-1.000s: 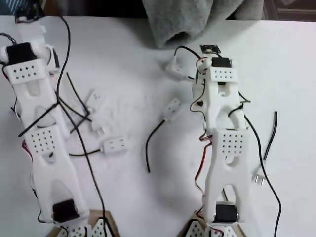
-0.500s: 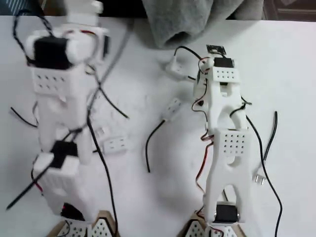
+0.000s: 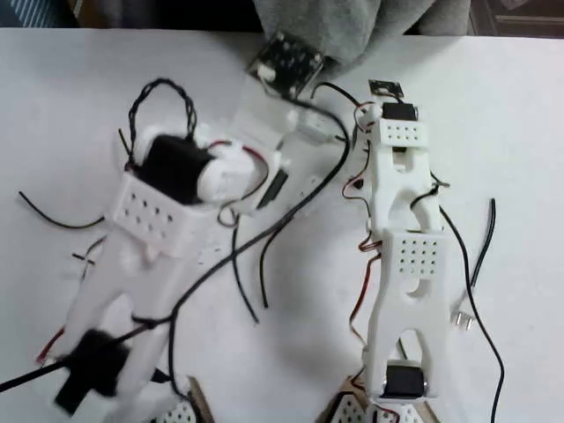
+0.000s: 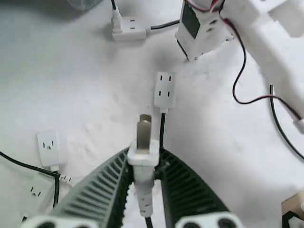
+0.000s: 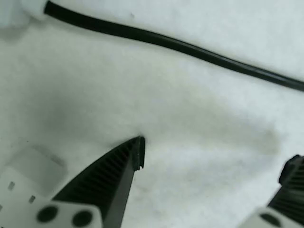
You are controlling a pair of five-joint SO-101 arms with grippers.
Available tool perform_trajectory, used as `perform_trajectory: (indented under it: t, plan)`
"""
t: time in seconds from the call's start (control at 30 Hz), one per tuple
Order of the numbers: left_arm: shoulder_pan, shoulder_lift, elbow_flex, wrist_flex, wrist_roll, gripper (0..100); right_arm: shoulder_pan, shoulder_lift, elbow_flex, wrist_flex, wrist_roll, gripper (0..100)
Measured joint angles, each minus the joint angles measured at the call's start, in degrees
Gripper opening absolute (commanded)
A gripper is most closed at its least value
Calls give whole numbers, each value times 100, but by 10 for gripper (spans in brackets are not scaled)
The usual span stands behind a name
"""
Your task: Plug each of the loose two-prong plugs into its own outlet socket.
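My left gripper [image 4: 144, 156] is shut on a white two-prong plug [image 4: 142, 148], held above the table. Its prongs point at a white outlet socket [image 4: 164, 90] lying a short way ahead with a black cable. In the high view the left arm [image 3: 167, 211] reaches diagonally toward the table's middle. Farther on lies another socket [image 4: 129, 32], beside the right arm's gripper end. My right gripper [image 5: 213, 161] is open just above the bare table, holding nothing. A loose plug [image 3: 462, 319] lies to the right of the right arm [image 3: 401, 229].
Two more white sockets [image 4: 49, 146] [image 4: 33, 190] lie off to one side of the left gripper. A black cable [image 5: 166, 42] crosses the table ahead of the right gripper. Grey cloth [image 3: 335, 26] hangs over the far edge. Loose black cables trail around both arms.
The left arm has lifted from the table's left side and swung toward the middle, now covering the sockets there. The right arm has not moved.
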Motion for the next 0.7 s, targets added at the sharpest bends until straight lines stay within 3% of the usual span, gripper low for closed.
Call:
perform_trajectory:
  t: [0.2, 0.5, 0.7]
  plan:
    - [325, -1785, 1960, -1143, -589, 23, 0, 0, 0, 0, 0, 431]
    - [404, -5793, 5925, -4290, -642, 23, 0, 0, 0, 0, 0, 431]
    - [404, -8132, 7921, -5486, -642, 23, 0, 0, 0, 0, 0, 431]
